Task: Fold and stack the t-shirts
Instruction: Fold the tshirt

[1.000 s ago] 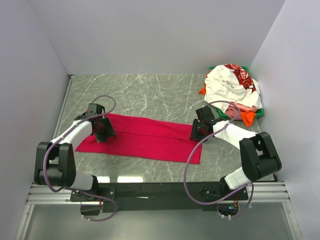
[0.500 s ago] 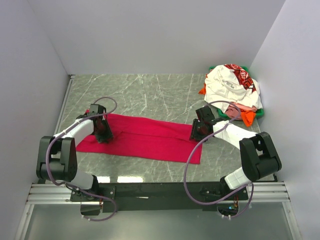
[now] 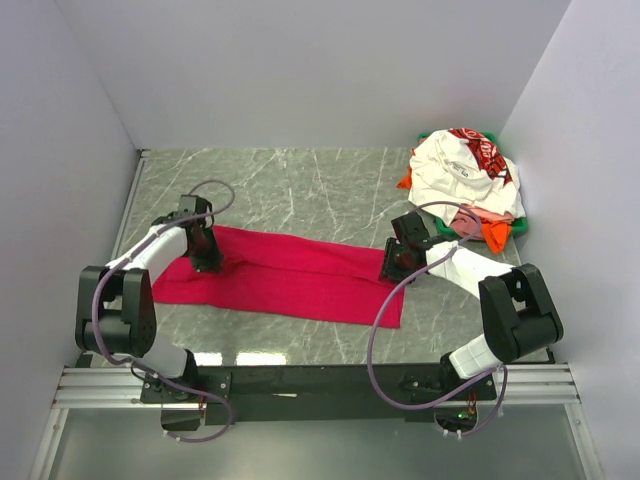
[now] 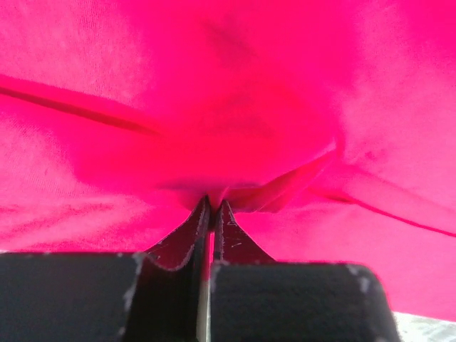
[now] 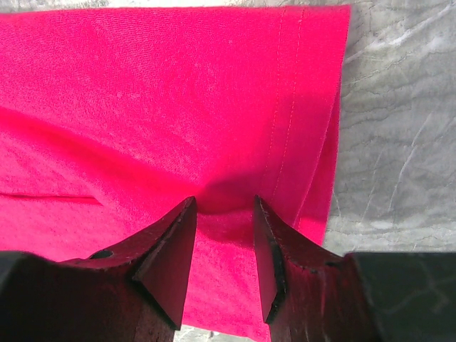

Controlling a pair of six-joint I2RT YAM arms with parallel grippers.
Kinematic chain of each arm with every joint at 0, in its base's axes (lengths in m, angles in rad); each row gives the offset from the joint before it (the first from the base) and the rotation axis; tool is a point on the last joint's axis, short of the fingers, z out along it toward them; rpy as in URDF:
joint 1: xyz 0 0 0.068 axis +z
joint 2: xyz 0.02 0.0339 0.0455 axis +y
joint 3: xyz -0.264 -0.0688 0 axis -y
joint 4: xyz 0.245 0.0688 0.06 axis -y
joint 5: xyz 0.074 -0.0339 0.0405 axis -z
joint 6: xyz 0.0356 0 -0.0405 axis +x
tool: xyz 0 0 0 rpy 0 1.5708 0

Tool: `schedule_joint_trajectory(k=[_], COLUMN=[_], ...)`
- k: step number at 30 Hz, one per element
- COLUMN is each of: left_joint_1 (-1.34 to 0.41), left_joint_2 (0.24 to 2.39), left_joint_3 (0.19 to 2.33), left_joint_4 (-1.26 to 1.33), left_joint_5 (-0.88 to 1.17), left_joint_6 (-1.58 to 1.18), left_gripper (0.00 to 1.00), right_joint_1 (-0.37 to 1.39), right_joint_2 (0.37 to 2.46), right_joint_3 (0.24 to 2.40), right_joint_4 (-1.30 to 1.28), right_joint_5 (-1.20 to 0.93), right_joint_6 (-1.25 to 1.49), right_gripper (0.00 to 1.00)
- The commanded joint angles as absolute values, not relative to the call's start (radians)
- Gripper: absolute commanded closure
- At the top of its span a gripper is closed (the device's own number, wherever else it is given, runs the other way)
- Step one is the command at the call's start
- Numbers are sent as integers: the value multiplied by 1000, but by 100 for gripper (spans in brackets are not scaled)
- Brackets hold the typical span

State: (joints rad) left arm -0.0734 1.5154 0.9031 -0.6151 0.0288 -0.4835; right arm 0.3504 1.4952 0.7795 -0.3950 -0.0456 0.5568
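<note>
The crimson t-shirt [image 3: 285, 275] lies spread as a long, flattened band across the middle of the grey marbled worktop [image 3: 300, 185]. The left pincer [image 3: 205, 258] sits on the shirt's left end, its jaws pressed together and pinching a small raised fold of the red cloth. The right pincer [image 3: 392, 268] rests on the shirt's right end just inside the stitched hem, its jaws spread apart with their tips down on the cloth. In the far right corner, right beside the right arm, is a heap of t-shirts [image 3: 470, 195], with a white t-shirt [image 3: 450, 170] with red-and-black print on top and orange cloth showing at the edges.
</note>
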Motion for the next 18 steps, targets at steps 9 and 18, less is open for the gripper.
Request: schedule_joint_trajectory(k=[9,18], left_joint_1=[-75,-74], left_joint_2=[1589,1753], left_joint_3=[1146,1348], left_joint_4=[-758,-768], left_joint_5=[28,-101], left_joint_6=[-400,-359], left_gripper=[97,93], right_joint_1=[353,353], right_joint_2=[1497,1505], right_joint_3=[796,808], right_joint_4=[-436,-446], right_joint_5=[-23,-25], right_joint_6=[542,522], right_gripper=[55,55])
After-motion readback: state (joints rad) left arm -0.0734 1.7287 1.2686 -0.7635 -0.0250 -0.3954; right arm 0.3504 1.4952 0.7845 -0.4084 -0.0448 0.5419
